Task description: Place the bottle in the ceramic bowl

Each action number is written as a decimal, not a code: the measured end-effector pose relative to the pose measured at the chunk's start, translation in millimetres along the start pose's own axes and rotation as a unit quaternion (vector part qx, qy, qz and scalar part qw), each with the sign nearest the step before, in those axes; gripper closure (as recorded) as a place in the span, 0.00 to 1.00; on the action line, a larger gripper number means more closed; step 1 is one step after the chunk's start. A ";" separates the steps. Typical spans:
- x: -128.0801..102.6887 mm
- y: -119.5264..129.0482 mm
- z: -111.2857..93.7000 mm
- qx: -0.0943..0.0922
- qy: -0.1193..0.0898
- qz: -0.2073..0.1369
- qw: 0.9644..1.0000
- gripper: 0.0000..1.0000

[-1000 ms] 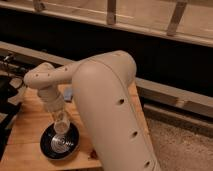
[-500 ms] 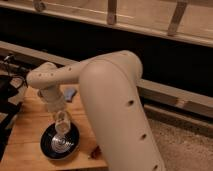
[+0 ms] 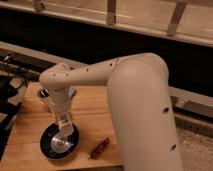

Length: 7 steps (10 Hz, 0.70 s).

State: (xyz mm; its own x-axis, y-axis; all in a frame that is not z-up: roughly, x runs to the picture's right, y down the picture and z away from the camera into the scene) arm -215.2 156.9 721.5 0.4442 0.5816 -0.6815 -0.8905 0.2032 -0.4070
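The ceramic bowl (image 3: 59, 142) is black with a shiny ringed centre and sits on the wooden table near its front left. My gripper (image 3: 63, 121) points straight down over the bowl's far rim. The small pale bottle (image 3: 64, 126) stands upright at the gripper's tip, with its lower end at or just inside the bowl's rim. I cannot tell whether the bottle rests in the bowl or hangs above it. The arm's large white elbow fills the right side of the view.
A flat reddish-brown stick (image 3: 100, 147) lies on the wooden table (image 3: 90, 117) just right of the bowl. Dark cables and equipment (image 3: 9, 87) sit off the table's left edge. A dark wall and metal railing (image 3: 111, 12) run behind.
The arm's elbow has shifted to the right, uncovering the reddish-brown stick. The gripper and the bottle stay over the bowl, at about the same height.
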 end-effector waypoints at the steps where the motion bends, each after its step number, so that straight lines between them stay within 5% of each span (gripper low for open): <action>1: 2.8 3.2 2.1 0.000 0.001 -0.014 1.000 0.84; 4: 11.2 13.2 10.4 -0.002 0.010 -0.065 0.998 0.84; 7: 36.2 32.0 24.4 0.005 0.022 -0.158 0.987 0.69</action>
State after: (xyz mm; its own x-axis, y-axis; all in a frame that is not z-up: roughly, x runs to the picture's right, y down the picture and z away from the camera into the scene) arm -230.1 203.7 698.6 0.7037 0.4526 -0.5477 -0.7076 0.3776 -0.5972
